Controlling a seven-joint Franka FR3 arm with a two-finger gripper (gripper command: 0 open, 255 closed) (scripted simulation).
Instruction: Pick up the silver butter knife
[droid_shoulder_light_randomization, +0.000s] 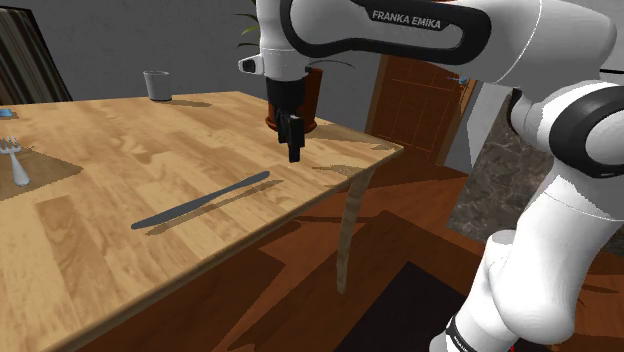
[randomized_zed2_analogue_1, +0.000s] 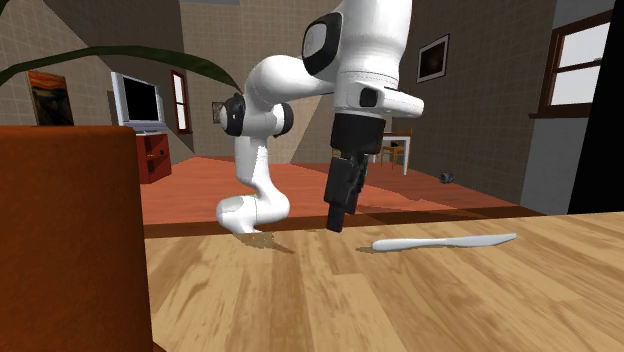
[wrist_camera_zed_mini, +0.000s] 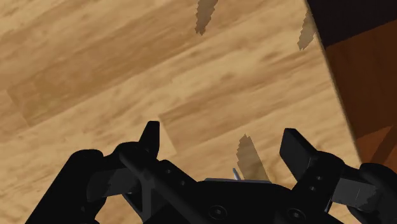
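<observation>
A wooden table (droid_shoulder_light_randomization: 120, 130) is shown, with a dark mat (droid_shoulder_light_randomization: 45, 172) laid at its edge on the shoulder view's left. The white arm (droid_shoulder_light_randomization: 400, 40) is bent down over the table's corner nearest the stand. A reddish-brown plant pot (droid_shoulder_light_randomization: 314, 100) is set by that corner. The grey butter knife (droid_shoulder_light_randomization: 200, 201) is laid flat on the bare wood, close to the table's near edge and roughly along it, well apart from the pot. The black gripper (droid_shoulder_light_randomization: 293, 154) is held above the wood between knife and pot; its fingers (wrist_camera_zed_mini: 150, 137) are spread wide, and nothing is grasped. A grey cup (droid_shoulder_light_randomization: 157, 85) is placed at the far edge. A fork (droid_shoulder_light_randomization: 14, 160) is rested on the mat.
</observation>
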